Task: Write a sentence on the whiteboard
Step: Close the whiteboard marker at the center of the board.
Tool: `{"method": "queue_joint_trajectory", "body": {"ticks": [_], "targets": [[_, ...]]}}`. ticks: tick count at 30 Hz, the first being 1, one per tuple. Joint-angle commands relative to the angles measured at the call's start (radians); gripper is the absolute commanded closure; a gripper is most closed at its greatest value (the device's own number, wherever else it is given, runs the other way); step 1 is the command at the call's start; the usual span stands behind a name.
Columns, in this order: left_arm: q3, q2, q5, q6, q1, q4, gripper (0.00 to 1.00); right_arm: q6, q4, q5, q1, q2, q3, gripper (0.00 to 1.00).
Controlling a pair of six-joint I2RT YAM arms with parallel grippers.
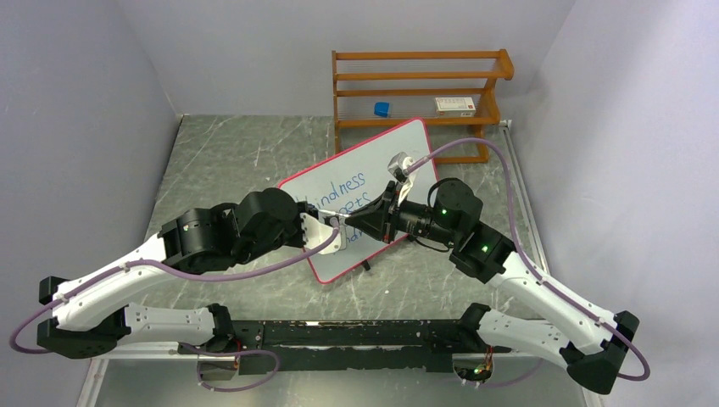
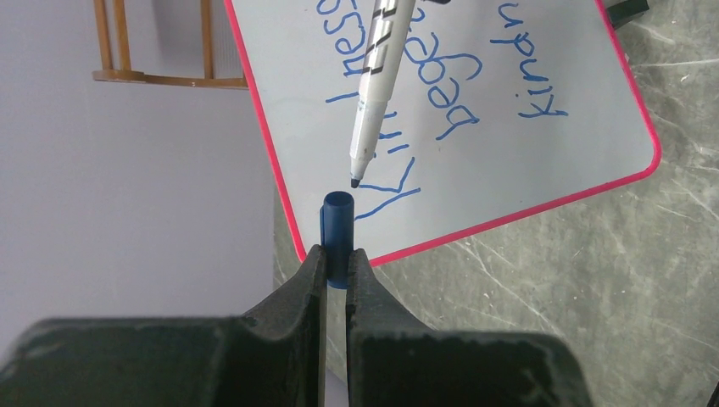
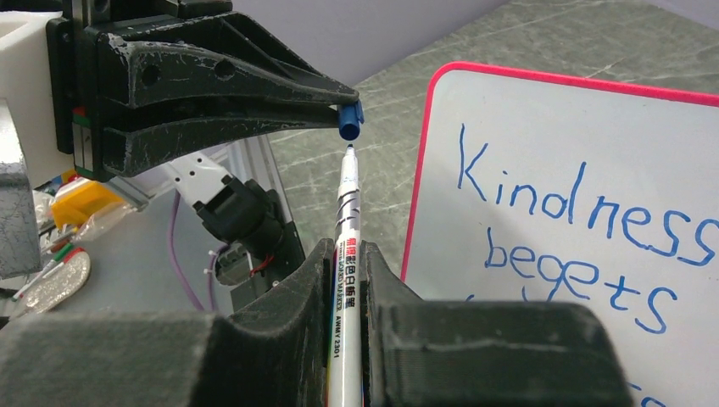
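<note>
- left gripper [image 2: 337,259] clamped on blue cap [image 2: 337,219]
- right gripper [image 3: 346,254] clamped on marker [image 3: 347,197], tip just short of the cap mouth
- whiteboard [image 1: 398,148] on table [image 1: 229,161], skewed, under both grippers; blue sentence [image 1: 343,188] on it

- You can read "Kindness" as the top line of the sentence [image 3: 585,208], in blue on the whiteboard [image 3: 551,110], with "begets" beneath it.
- In the left wrist view the third line starts "kindn"; the rest runs out of frame.
- On the marker [image 3: 343,288] barrel you get "MARKER" and "AWMY 2301" in black, below red characters too small to read.
- The small box [image 1: 454,105] on the rack [image 1: 415,76] carries print you cannot make out.
</note>
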Motion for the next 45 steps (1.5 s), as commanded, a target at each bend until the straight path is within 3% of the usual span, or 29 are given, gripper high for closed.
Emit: {"method": "queue_joint_trajectory", "body": {"ticks": [1, 45], "targets": [[0.005, -0.006, -0.026, 0.021, -0.011, 0.007, 0.95, -0.012, 0.001, -0.016, -0.003, 0.0, 0.03, 1.0], [0.065, 0.03, 0.001, 0.086, -0.078, -0.02, 0.95, -0.007, 0.042, -0.037, -0.003, 0.023, 0.008, 1.0]]}}
